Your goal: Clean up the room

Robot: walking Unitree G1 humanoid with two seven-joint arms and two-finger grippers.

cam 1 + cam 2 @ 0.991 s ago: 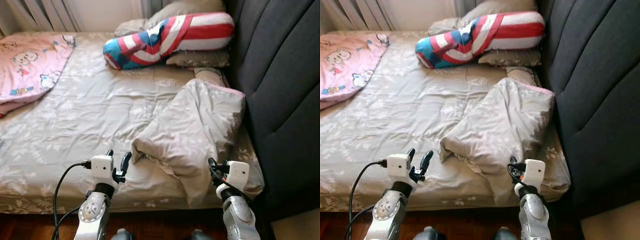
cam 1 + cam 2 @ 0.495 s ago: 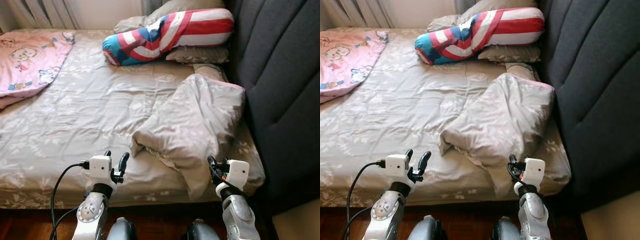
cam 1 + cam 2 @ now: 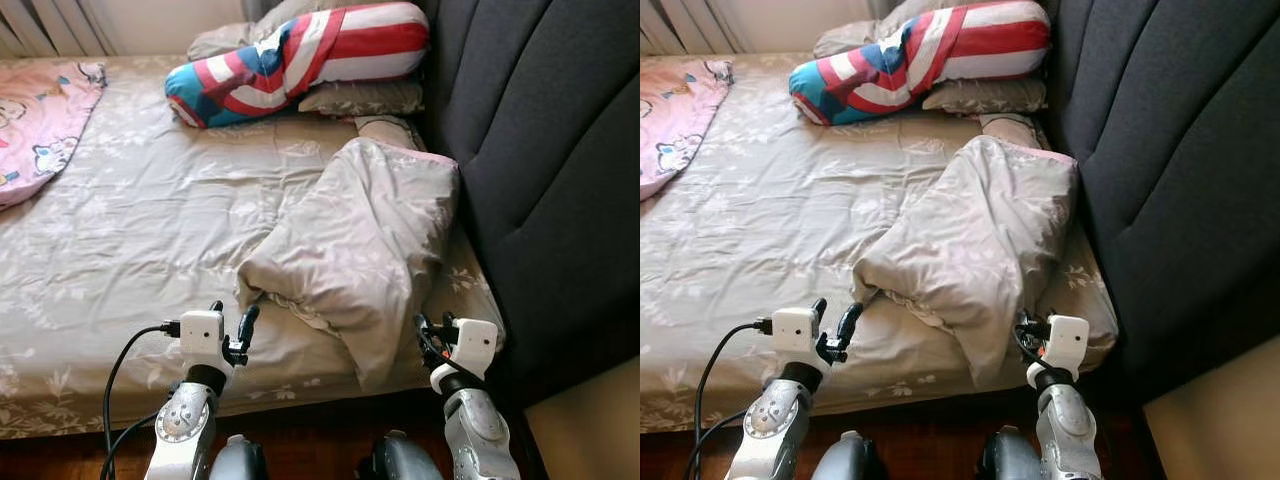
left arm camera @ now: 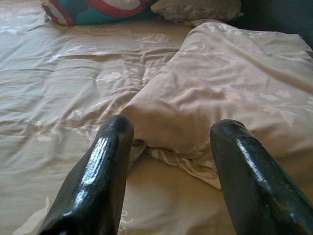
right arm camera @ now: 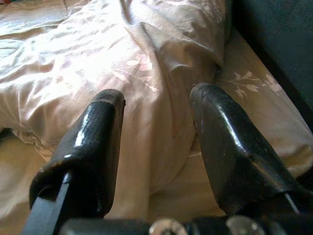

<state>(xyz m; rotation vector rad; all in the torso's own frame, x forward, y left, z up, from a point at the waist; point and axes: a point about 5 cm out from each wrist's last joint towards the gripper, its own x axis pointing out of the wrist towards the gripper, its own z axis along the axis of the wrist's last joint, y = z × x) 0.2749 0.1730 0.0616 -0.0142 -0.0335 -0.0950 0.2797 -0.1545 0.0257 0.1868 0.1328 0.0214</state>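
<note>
- Lying bunched on the beige floral-sheeted bed, near its front edge beside the dark padded headboard, is a crumpled beige quilt.
- Left pincer is hovering open just short of the quilt's folded corner.
- Right pincer is hovering open at the quilt's overhanging end.
- Resting at the bed's head is a red, white and blue striped bolster pillow.

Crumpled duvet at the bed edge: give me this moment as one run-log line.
duvet: crumpled on bed, by headboard | left pincer: open, near its corner | right pincer: open, at hanging edge | nothing gripped
</note>
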